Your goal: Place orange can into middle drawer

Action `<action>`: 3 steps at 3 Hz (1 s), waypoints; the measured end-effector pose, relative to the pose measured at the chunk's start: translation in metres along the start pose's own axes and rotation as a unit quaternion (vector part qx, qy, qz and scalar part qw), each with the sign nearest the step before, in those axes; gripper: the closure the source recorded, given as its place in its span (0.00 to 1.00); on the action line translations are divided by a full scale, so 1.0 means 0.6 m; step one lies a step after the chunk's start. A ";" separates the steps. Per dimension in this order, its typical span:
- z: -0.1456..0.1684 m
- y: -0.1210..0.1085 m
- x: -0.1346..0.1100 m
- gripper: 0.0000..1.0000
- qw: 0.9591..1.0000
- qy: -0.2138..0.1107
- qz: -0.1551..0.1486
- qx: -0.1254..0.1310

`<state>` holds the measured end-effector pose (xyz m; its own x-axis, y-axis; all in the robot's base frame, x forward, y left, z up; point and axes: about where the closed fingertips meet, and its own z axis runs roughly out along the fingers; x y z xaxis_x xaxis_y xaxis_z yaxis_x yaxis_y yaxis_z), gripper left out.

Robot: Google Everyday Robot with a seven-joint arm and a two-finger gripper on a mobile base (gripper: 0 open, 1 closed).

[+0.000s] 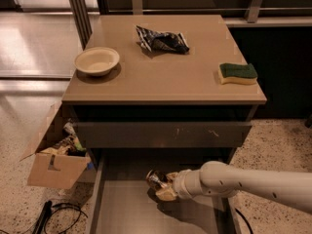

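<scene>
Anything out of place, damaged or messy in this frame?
Minor things only. A crumpled snack bag lies on the cabinet top, the closed drawer front above shows white scuffs, and a cardboard box beside the cabinet gapes open, stuffed with clutter. The gripper holds the orange can over the open middle drawer; nothing spilled.

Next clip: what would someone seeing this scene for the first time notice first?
First, the white arm reaching in from the right, its gripper holding an orange can low over the open drawer at the bottom of the cabinet. After that, the tabletop, with a bowl at the left, a crumpled snack bag at the back and a sponge at the right.
</scene>
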<state>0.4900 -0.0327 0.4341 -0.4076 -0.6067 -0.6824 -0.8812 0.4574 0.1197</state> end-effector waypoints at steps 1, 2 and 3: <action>0.021 -0.005 0.014 1.00 1.000 0.005 0.008 -0.004; 0.038 -0.010 0.029 1.00 1.000 0.009 0.016 -0.006; 0.051 -0.014 0.044 1.00 1.000 0.013 0.023 -0.006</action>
<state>0.4939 -0.0328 0.3931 -0.4544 -0.6022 -0.6565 -0.8639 0.4776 0.1599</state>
